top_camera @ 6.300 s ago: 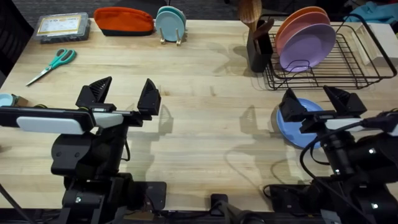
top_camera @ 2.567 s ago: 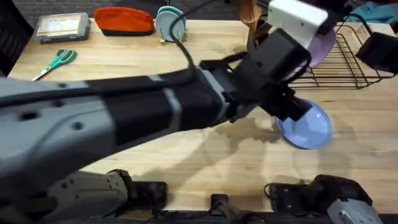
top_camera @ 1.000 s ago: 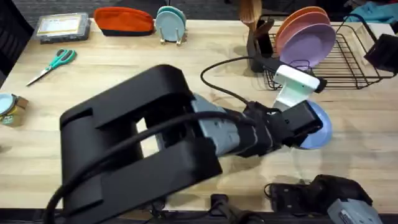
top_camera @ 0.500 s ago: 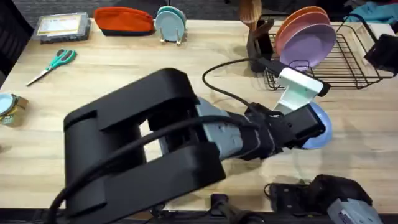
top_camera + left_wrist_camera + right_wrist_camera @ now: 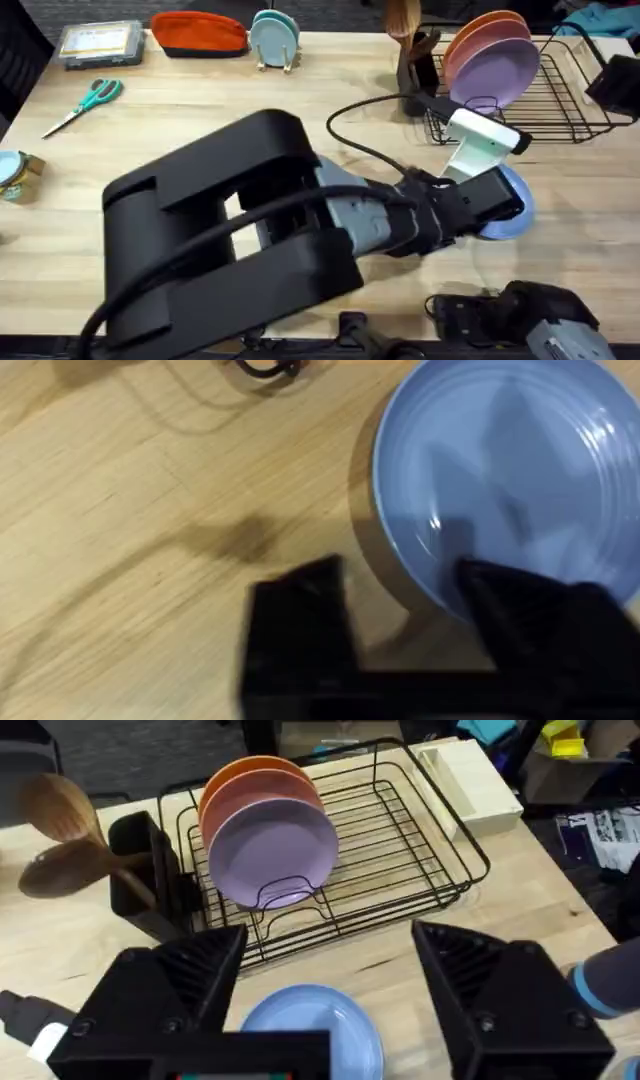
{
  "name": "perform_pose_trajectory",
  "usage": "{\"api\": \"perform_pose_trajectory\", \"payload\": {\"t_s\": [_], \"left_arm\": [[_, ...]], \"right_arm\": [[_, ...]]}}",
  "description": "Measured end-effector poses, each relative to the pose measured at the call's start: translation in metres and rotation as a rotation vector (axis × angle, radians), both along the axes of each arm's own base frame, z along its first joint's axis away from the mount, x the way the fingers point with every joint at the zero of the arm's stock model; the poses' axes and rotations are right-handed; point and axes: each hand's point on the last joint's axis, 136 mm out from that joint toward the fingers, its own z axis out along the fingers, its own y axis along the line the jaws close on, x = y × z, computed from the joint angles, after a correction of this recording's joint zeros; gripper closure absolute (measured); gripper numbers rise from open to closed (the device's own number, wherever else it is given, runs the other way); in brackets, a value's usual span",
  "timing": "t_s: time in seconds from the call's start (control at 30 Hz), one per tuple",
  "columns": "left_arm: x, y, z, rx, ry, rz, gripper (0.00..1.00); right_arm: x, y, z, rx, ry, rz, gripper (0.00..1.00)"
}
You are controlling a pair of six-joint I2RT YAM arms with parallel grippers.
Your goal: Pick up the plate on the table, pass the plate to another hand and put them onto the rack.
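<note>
The plate (image 5: 508, 205) lies flat on the table (image 5: 200, 140) at about four o'clock, just in front of the rack (image 5: 540, 95), which holds a lilac plate (image 5: 495, 72) and an orange plate (image 5: 480, 35) upright. The left arm reaches across the middle, and the left gripper (image 5: 400, 615) has its fingers spread astride the plate's near rim, one over the blue surface, one over bare wood; contact looks likely but I cannot be sure. The right gripper (image 5: 330, 985) hangs above with its fingers wide apart, nothing between them.

Robot lab, butcher-block table (image 5: 300, 110), staged dish rack (image 5: 400, 870), scissors (image 5: 85, 103)
</note>
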Motion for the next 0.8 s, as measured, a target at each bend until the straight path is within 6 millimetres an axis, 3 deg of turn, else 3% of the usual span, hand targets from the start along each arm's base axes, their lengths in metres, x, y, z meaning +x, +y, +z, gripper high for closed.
{"api": "perform_pose_trajectory", "payload": {"t_s": [0.03,0.13,0.2,0.23,0.6,0.8], "left_arm": [[-0.001,0.0,0.0,0.0,0.003,-0.002,0.357],[-0.004,-0.003,0.0,-0.012,0.02,-0.013,0.625],[-0.007,-0.005,0.0,-0.021,0.026,-0.018,0.857],[-0.006,-0.007,0.002,-0.03,0.027,-0.013,0.919],[-0.006,-0.011,0.006,-0.052,0.037,-0.011,0.961],[-0.001,0.001,0.02,-0.042,0.051,0.003,0.96]], "right_arm": [[0.0,0.0,0.0,0.0,0.0,0.0,0.005],[0.0,0.0,0.0,0.0,0.0,0.0,0.005],[0.0,0.0,0.0,0.0,0.0,0.0,0.005],[0.0,0.0,0.0,0.0,0.0,0.0,0.004],[0.0,0.0,0.0,0.0,0.0,0.0,0.004],[0.0,0.0,0.0,0.0,0.0,0.0,0.005]]}}
